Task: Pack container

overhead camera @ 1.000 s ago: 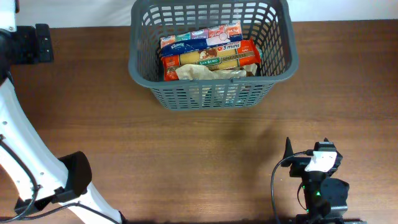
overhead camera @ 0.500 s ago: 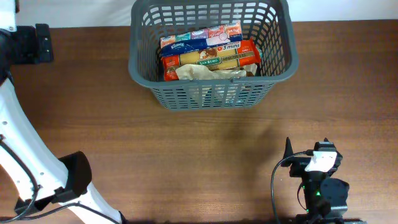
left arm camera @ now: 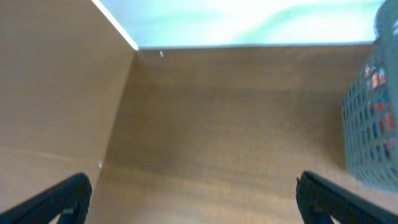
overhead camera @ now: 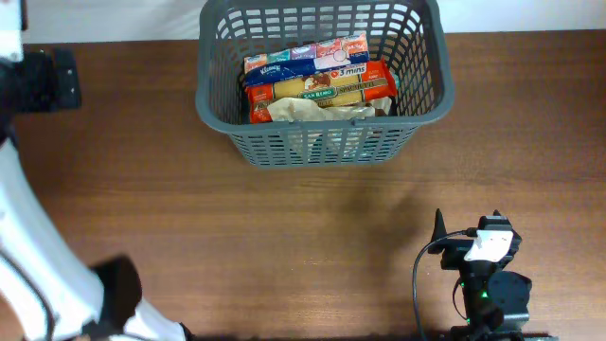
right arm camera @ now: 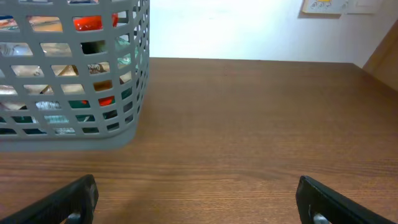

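Note:
The dark grey slotted basket (overhead camera: 417, 95) stands at the far middle of the table. It holds a red pasta packet (overhead camera: 322, 90), a blue tissue pack (overhead camera: 275, 68), a beige packet (overhead camera: 303, 112) and other packets. The basket also shows at the right edge of the left wrist view (left arm camera: 373, 124) and at the upper left of the right wrist view (right arm camera: 68, 134). My left gripper (left arm camera: 193, 190) is open and empty over bare table, well left of the basket. My right gripper (right arm camera: 199, 193) is open and empty, low over the table in front of the basket.
The wooden table (overhead camera: 284, 237) reaches a white wall at the back. My left arm (overhead camera: 28, 227) runs along the table's left side and is blurred. My right arm's base (overhead camera: 488, 284) sits at the near right edge.
My left arm has begun to move and is now blurred. The right arm, the basket and its contents have not moved.

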Action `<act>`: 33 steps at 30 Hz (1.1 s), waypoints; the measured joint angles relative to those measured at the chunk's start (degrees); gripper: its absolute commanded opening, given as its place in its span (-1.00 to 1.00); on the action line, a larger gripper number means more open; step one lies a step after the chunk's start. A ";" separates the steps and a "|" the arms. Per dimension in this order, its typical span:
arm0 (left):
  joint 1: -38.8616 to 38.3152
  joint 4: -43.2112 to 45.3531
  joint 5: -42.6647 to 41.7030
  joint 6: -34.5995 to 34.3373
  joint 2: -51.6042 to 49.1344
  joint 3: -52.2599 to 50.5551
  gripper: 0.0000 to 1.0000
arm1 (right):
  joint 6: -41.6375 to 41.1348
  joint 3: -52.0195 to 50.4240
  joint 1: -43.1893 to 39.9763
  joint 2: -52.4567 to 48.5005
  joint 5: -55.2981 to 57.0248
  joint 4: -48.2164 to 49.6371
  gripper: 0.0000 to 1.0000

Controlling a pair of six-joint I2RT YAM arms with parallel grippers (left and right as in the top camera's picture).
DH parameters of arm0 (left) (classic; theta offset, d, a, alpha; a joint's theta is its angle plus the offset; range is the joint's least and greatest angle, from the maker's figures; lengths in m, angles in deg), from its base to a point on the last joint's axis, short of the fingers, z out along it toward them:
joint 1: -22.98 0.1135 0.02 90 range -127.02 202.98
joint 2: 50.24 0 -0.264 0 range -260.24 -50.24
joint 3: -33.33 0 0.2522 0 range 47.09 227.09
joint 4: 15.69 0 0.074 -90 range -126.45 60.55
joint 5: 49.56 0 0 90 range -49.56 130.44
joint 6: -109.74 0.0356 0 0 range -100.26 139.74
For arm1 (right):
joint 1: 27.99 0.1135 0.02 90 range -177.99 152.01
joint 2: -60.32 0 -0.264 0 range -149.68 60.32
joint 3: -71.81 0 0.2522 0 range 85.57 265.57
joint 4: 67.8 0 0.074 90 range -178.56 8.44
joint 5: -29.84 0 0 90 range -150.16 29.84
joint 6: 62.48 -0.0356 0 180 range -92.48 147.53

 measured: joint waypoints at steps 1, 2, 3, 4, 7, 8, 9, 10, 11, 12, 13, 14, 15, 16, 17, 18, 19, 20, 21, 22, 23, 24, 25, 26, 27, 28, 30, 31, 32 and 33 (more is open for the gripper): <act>0.00 2.93 0.02 0.00 3.23 -3.65 0.99 | 0.02 0.00 0.00 0.00 0.00 0.00 0.98; -0.11 6.01 0.02 0.00 6.19 -6.91 0.99 | 0.04 0.00 0.00 0.00 0.00 0.00 0.98; -0.39 9.62 -0.07 -0.02 9.46 -10.95 0.98 | 0.02 0.00 0.00 0.00 0.00 0.00 0.98; -0.87 13.81 -0.26 -0.04 12.96 -15.37 0.99 | 0.04 0.00 0.00 0.00 0.02 0.00 0.98; -5.07 30.18 -0.87 -0.22 24.22 -30.75 0.99 | 0.02 0.00 0.00 -0.02 0.02 0.02 0.98; -6.91 34.42 -0.96 -0.20 27.26 -35.39 0.99 | 0.02 0.00 0.00 0.00 0.02 0.02 0.98; -9.44 39.63 -1.20 -0.20 30.69 -40.92 0.98 | 0.00 0.00 0.00 0.00 -0.02 0.02 0.98; -11.47 43.41 -1.51 -0.20 33.35 -45.51 0.99 | 0.02 0.00 0.00 0.00 0.00 0.02 0.98; -13.35 47.17 -1.75 -0.20 35.82 -50.05 0.99 | 0.02 0.00 0.00 0.00 0.00 0.00 0.98; -14.99 50.88 -1.92 -0.20 38.05 -54.62 0.99 | 0.02 0.00 0.00 0.00 -0.02 0.02 0.98; -16.83 55.12 -1.99 -0.20 41.03 -60.24 0.98 | 0.00 0.00 0.00 0.00 -0.09 0.04 0.98; -17.79 57.13 -2.08 -0.22 42.64 -63.69 0.99 | 0.04 0.00 0.00 0.00 -0.17 0.04 0.98; -18.58 58.93 -2.16 -0.20 44.54 -67.58 0.99 | 0.02 0.00 0.00 0.00 -0.17 0.04 0.98; -19.10 60.37 -2.21 -0.20 46.42 -71.32 0.98 | 0.02 0.00 0.00 0.00 -0.17 0.04 0.98; -19.43 61.27 -2.34 -0.20 48.57 -75.41 0.99 | 0.02 0.00 0.00 0.00 -0.17 0.02 0.98; -19.47 62.27 -2.36 -0.20 50.40 -78.77 0.99 | 0.00 0.00 0.00 0.00 -0.20 0.04 0.98; -19.47 63.60 -2.36 -0.20 52.46 -82.25 0.99 | 0.02 0.00 -0.02 0.00 -0.20 0.04 0.98; -19.45 64.50 -2.34 -0.20 54.51 -85.50 0.99 | 0.02 -0.02 0.00 -0.02 -0.20 0.04 0.97; -19.45 65.48 -2.34 -0.22 56.68 -88.80 0.99 | -0.02 -0.02 -0.02 -0.02 -0.20 0.04 0.98; -19.45 66.88 -2.36 -0.20 59.10 -92.30 0.99 | 0.00 -0.02 -0.02 0.00 -0.20 0.04 0.98; -19.47 68.32 -2.36 -0.20 61.37 -95.47 0.98 | 0.02 -0.02 -0.04 -0.02 -0.22 0.07 0.98; -19.52 69.75 -2.36 -0.20 63.54 -98.64 0.99 | 0.04 -0.02 -0.07 -0.02 -0.22 0.07 0.98; -19.52 71.45 -2.36 -0.20 65.94 -102.20 0.99 | 0.04 -0.04 -0.07 0.00 -0.22 0.07 0.98; -19.52 72.98 -2.36 -0.20 68.11 -105.35 0.99 | 0.04 -0.04 -0.07 -0.02 -0.22 0.09 0.98; -19.52 75.10 -2.36 -0.20 70.38 -108.98 0.99 | 0.02 -0.04 -0.09 0.00 -0.22 0.11 0.98; -19.52 77.48 -2.36 -0.20 72.02 -111.97 0.99 | 0.02 -0.04 -0.11 0.00 -0.22 0.15 0.98; -19.52 81.83 -2.36 -0.20 75.28 -118.66 0.99 | 0.00 -0.07 -0.11 0.00 -0.22 0.20 0.98; -19.52 84.61 -2.36 -0.22 76.72 -122.07 0.99 | 0.02 -0.07 -0.11 0.00 -0.22 0.20 0.98; -19.52 87.86 -2.36 -0.20 78.25 -125.59 0.98 | 0.02 -0.07 -0.11 0.00 -0.22 0.22 0.98; -19.52 90.33 -2.34 -0.22 79.67 -128.61 0.99 | 0.00 -0.07 -0.11 -0.02 -0.22 0.22 0.98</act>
